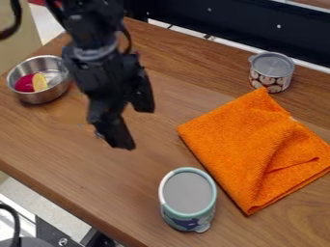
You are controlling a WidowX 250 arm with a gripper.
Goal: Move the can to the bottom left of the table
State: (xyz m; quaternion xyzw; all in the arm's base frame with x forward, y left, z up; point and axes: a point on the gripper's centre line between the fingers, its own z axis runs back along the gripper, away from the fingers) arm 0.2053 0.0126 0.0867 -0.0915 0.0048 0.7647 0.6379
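Teal-rimmed can: stood upright on the wooden table, below and to the right of the gripper, apart from it. Had a flat grey top, a pale body with a dark blue pattern and a small low tab on the side away from the gripper.
Patterned can: stood upright too, up and well to the right of the gripper. Was shorter, grey on top, with brown-and-white decoration and a side tab facing the gripper's side. Couldn't tell from the task wording which of the two was meant.
Gripper: hung over the table with jaws well spread, one up and to the right of the other. Had hold of nothing.
Orange cloth: lay folded and a bit rumpled to the right of the gripper. Ran down from near the patterned can to just beside the teal-rimmed can.
Metal bowl: sat upright to the left of the gripper and higher up. Held a dark pink piece and a yellow wedge, side by side.
Arm: came in from the top edge, directly above the gripper and slightly left.
Black panel: ran along beyond the table's far edge, above and to the right of the gripper.
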